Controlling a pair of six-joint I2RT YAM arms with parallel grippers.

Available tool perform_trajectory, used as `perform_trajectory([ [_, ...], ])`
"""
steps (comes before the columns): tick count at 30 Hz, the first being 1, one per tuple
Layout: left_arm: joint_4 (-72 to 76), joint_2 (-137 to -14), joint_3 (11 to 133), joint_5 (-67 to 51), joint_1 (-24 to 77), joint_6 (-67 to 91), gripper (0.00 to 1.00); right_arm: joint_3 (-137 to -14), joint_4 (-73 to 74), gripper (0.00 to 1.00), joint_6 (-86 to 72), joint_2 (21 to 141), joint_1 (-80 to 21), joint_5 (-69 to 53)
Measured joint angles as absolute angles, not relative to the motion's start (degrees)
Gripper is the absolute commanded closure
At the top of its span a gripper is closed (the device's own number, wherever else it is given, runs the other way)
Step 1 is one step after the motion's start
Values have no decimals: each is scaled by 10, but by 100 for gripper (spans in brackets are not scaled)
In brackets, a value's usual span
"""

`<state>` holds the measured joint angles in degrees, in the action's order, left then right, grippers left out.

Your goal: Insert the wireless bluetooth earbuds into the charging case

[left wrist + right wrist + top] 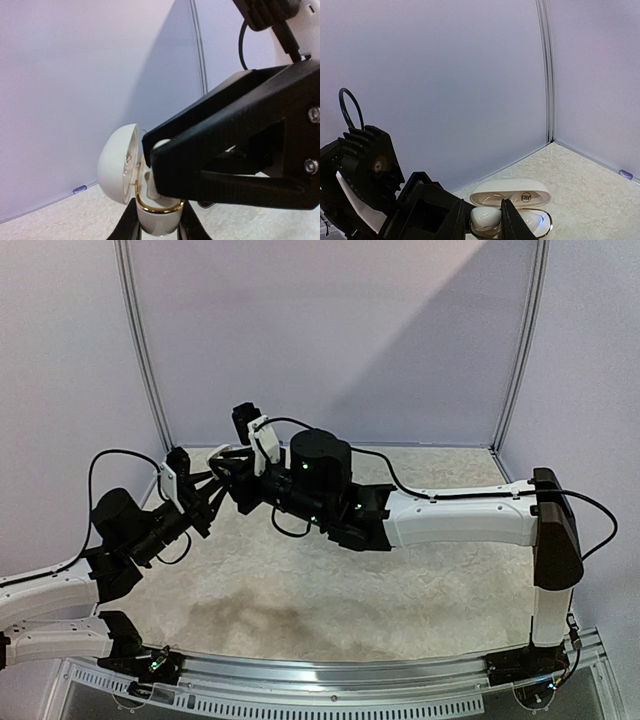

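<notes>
The white charging case [156, 222] has a gold rim, and its lid [117, 167] is swung open to the left. It stands upright, raised off the table, in my left gripper [159, 229], which is shut on its lower body. My right gripper [486, 223] reaches in from above and is opening around a white earbud [486, 218] that sits in the case's near slot. A second white earbud [532, 221] lies in the other slot beside a small blue light. In the top view both grippers [222, 475] meet at the back left, and the case's white lid shows there.
The beige mottled table top [380, 590] is walled by lilac panels with a metal corner post [547, 70]. A small blue tab [625, 174] sits at the wall's foot. The left arm's black wrist and cable loop [365, 160] crowd the right wrist view's left side.
</notes>
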<state>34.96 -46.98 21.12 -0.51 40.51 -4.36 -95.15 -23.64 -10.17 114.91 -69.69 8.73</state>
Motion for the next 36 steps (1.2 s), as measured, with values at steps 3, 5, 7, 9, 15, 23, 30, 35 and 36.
perform_trajectory([
  [3, 350, -470, 211, -5, 405, -44, 100, -952, -236, 75, -102, 1149, -697, 89],
  [5, 349, -470, 211, -5, 405, -44, 100, -952, -236, 75, -102, 1149, -697, 92],
  [7, 349, -470, 211, -6, 405, -44, 100, -952, -236, 74, -100, 1149, -697, 94],
  [9, 348, -470, 211, -6, 405, -44, 100, -952, -232, 74, -97, 1149, -698, 96],
  [15, 344, -470, 211, -7, 405, -41, 100, -960, -213, 74, -85, 1149, -700, 105],
  [23, 336, -470, 211, -11, 405, -22, 100, -971, -181, 72, -68, 1149, -701, 113],
  [30, 323, -470, 211, -17, 405, 14, 100, -978, -153, 65, -52, 1149, -702, 115],
  [35, 317, -470, 211, -22, 405, 31, 100, -981, -141, 61, -47, 1149, -705, 118],
  [36, 317, -470, 211, -23, 405, 33, 100, -982, -138, 58, -46, 1149, -705, 118],
])
